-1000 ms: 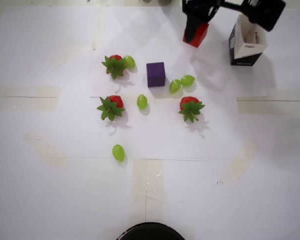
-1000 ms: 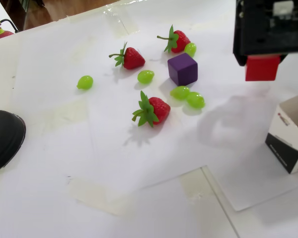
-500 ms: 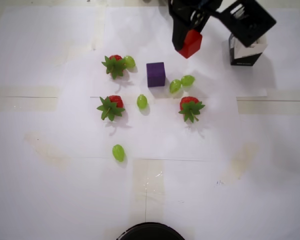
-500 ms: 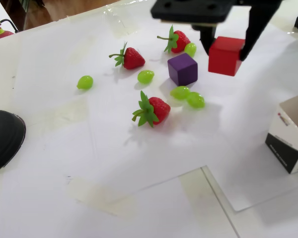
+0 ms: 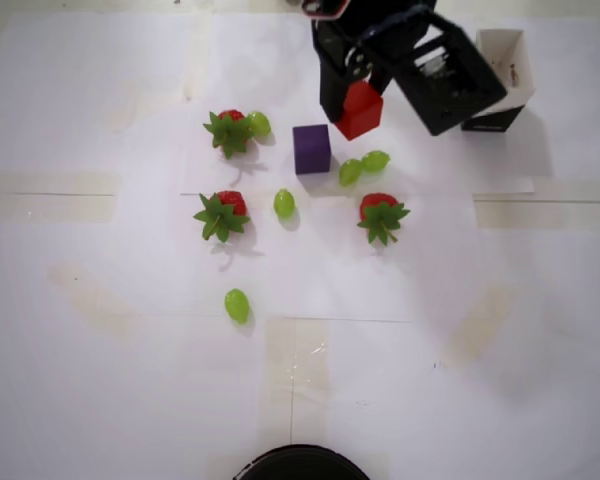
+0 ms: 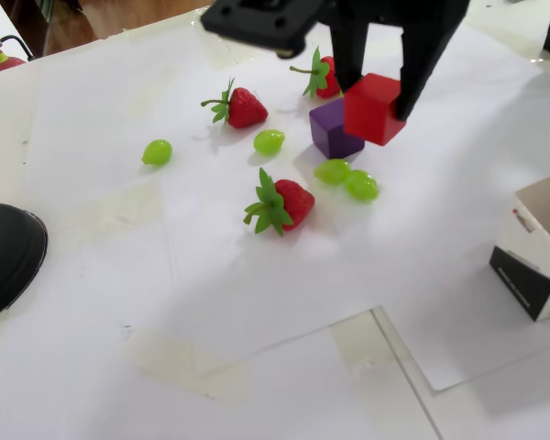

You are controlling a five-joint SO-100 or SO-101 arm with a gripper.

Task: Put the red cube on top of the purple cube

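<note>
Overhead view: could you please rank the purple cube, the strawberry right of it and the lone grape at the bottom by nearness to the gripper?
1. Purple cube, just lower left of the gripper.
2. Strawberry, below it.
3. Lone grape, far lower left.

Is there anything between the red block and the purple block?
No. In the overhead view only bare white paper shows in the small gap between the red block, held up by the tool, and the purple block.
</note>
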